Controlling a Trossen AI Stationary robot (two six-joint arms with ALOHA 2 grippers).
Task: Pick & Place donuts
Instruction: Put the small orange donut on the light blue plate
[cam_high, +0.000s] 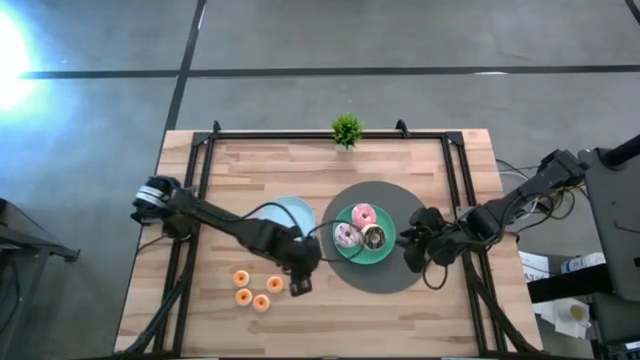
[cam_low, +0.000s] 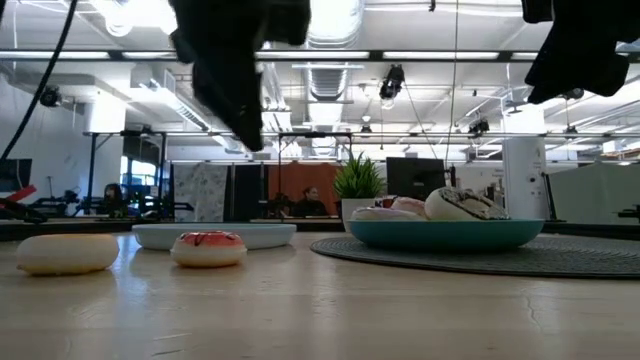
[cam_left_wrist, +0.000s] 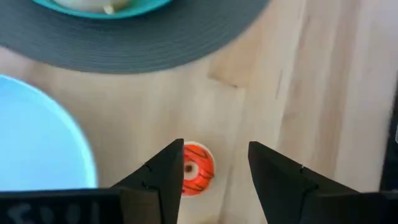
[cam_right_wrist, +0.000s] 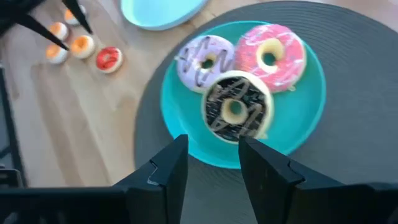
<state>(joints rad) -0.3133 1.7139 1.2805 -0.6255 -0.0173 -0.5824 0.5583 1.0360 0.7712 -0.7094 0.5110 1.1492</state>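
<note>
Three larger donuts, pink (cam_high: 364, 214), pale lilac-pink (cam_high: 346, 236) and chocolate (cam_high: 373, 237), lie on the green plate (cam_high: 385, 252). Several mini donuts lie on the wood near the left front, among them orange ones (cam_high: 243, 296) and a red-striped one (cam_left_wrist: 198, 169). My left gripper (cam_left_wrist: 214, 165) is open and hovers above the red mini donut, well clear of the table in the low view (cam_low: 240, 110). My right gripper (cam_right_wrist: 214, 165) is open, hanging over the mat at the plate's right rim, with the chocolate donut (cam_right_wrist: 236, 109) just ahead of its fingers.
The green plate sits on a round grey mat (cam_high: 400, 275). A light-blue plate (cam_high: 290, 212) lies left of it, partly under my left arm. A small potted plant (cam_high: 346, 130) stands at the far edge. Black rails (cam_high: 200, 170) run along the table's sides.
</note>
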